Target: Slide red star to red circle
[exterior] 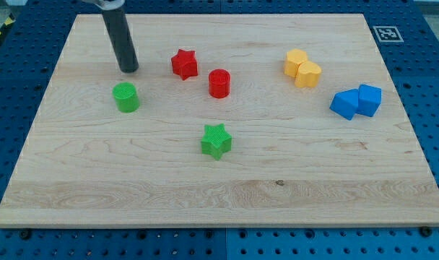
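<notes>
The red star (183,63) lies on the wooden board in the upper middle. The red circle (219,83) stands just to its lower right, a small gap between them. My tip (129,69) rests on the board to the left of the red star, about a block's width or more away, and just above the green circle (125,97).
A green star (216,140) lies below the red circle. Two yellow blocks (302,68) touch each other at the upper right. Two blue blocks (357,101) touch at the right. The board's edge (219,221) runs along the view's bottom.
</notes>
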Controlling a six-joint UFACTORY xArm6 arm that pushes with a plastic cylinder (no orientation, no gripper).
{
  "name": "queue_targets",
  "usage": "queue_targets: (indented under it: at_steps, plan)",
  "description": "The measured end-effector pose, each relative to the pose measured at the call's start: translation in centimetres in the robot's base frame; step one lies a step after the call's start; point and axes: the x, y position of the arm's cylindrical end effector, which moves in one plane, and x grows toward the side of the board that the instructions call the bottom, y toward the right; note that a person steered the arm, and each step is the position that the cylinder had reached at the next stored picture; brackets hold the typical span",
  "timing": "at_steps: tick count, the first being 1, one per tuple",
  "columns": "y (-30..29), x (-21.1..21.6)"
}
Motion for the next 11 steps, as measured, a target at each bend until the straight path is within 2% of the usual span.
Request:
queue_targets:
  at_steps: [1,3,4,7,11]
  plan:
    - [1.1,-3.7]
    - [7.8,-4.4]
    - [7.8,-4.4]
    - [7.5,-2.2]
    - [13.1,2.0]
